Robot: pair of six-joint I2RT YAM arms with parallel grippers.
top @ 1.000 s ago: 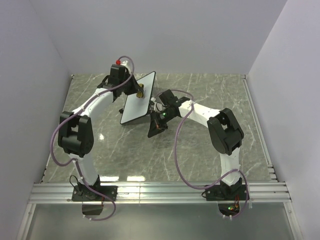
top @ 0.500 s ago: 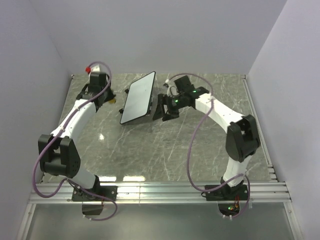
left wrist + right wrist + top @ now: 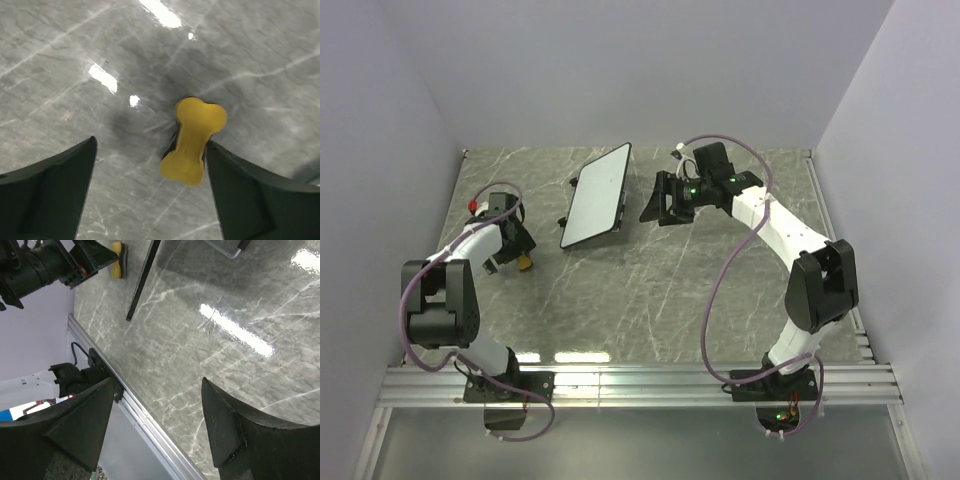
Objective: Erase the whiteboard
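Observation:
The whiteboard point(image 3: 597, 196) stands tilted on the marble table at the back centre, its face plain white; in the right wrist view only its thin black edge point(image 3: 144, 280) shows. A yellow-black eraser point(image 3: 194, 140) lies on the table between the wide-open jaws of my left gripper point(image 3: 151, 146), close against the right finger. From above, that left gripper point(image 3: 515, 256) is low at the left, well apart from the board, with the eraser point(image 3: 527, 265) at its tip. My right gripper point(image 3: 658, 203) hangs open and empty just right of the board.
An aluminium rail point(image 3: 640, 385) runs along the near table edge and also shows in the right wrist view point(image 3: 150, 425). Pale walls close in the left, back and right sides. The left arm point(image 3: 40, 265) appears at the top left of the right wrist view.
My left arm swung away from the board to the left front, came down to the table and opened, letting go of the eraser. My right gripper opened and drew back to the right of the board.

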